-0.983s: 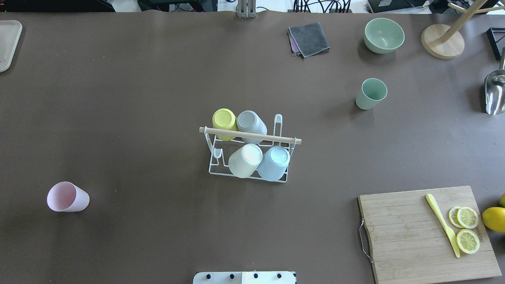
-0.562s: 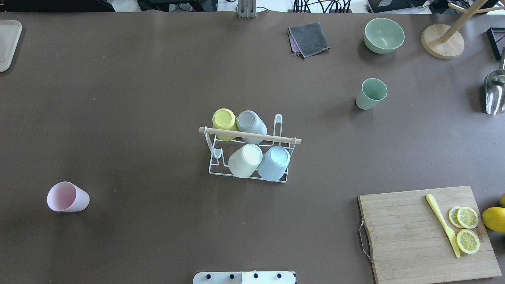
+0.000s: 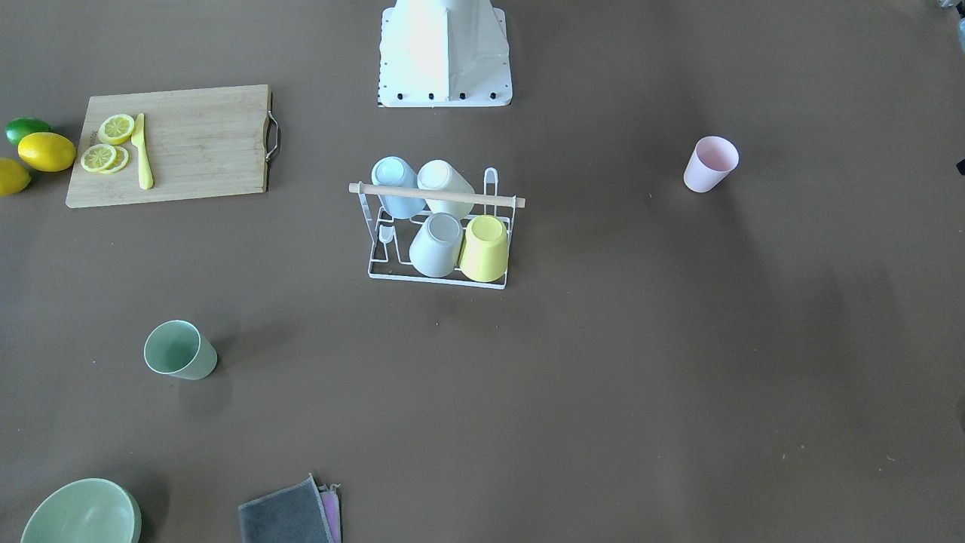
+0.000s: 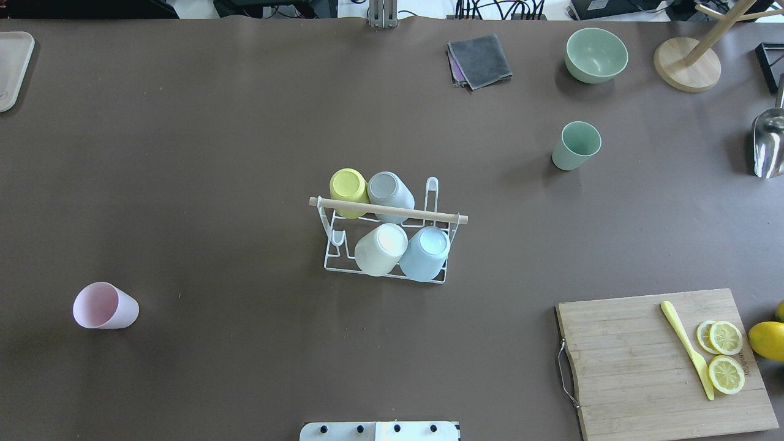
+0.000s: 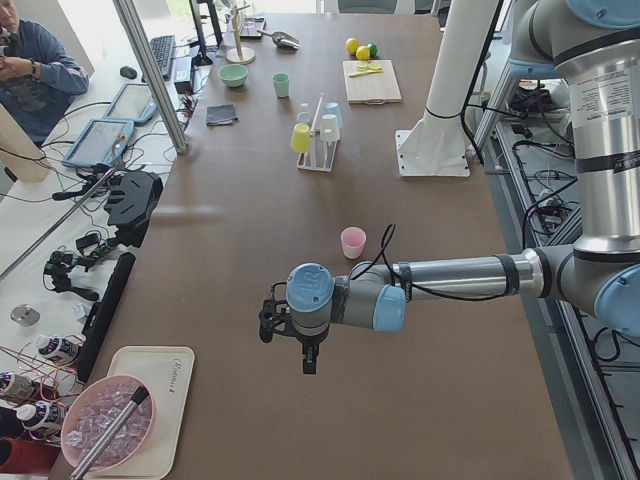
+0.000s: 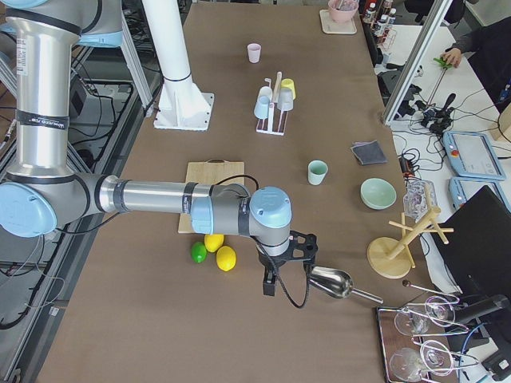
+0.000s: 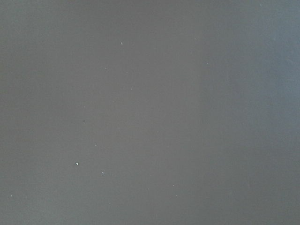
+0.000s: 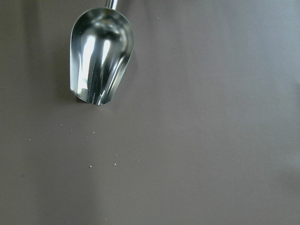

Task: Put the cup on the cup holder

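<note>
The white wire cup holder (image 4: 392, 210) with a wooden rod handle stands mid-table and carries several upside-down cups: yellow, grey, cream and blue. A pink cup (image 4: 104, 305) stands alone on the left side of the table. A green cup (image 4: 576, 145) stands alone on the right side. My left gripper (image 5: 308, 360) shows only in the exterior left view, hovering beyond the pink cup (image 5: 353, 241), far from the holder; I cannot tell if it is open. My right gripper (image 6: 270, 287) shows only in the exterior right view, by a metal scoop (image 6: 329, 282); I cannot tell its state.
A bamboo cutting board (image 4: 637, 355) with a yellow knife and lemon slices lies front right, with whole lemons (image 4: 767, 340) beside it. A green bowl (image 4: 596, 54), a grey cloth (image 4: 479, 60) and a wooden stand (image 4: 686, 64) sit at the back right. A tray (image 4: 12, 67) lies back left.
</note>
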Motion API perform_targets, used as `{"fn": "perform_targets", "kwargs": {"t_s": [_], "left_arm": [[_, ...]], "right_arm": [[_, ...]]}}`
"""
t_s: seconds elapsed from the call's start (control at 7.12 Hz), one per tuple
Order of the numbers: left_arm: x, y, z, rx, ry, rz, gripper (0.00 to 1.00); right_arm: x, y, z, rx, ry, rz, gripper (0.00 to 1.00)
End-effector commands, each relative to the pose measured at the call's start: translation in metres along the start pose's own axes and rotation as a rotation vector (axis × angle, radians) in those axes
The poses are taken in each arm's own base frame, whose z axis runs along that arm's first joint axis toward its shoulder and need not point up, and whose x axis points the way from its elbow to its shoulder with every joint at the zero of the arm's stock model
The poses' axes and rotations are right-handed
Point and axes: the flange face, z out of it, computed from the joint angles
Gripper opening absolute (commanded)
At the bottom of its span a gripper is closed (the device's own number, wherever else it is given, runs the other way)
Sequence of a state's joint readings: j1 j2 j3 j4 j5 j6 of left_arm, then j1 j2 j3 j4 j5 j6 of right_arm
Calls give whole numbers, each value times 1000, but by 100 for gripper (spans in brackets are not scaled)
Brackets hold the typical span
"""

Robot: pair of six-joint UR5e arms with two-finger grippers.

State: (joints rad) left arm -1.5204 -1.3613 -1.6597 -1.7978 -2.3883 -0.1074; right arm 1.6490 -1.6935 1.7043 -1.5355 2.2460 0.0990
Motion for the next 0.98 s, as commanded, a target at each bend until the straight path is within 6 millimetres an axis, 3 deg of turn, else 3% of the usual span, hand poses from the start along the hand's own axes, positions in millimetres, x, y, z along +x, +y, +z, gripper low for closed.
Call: {"fn": "perform_targets", "kwargs": {"t_s": [0.0, 0.84], "left_arm": [[-1, 0, 0, 0, 0, -1, 99], [1, -1, -2, 5, 2, -1, 99]], "right_arm": [[-4, 0, 3, -6, -1, -9, 100], [-10, 0, 2, -9, -54, -4, 100]]}}
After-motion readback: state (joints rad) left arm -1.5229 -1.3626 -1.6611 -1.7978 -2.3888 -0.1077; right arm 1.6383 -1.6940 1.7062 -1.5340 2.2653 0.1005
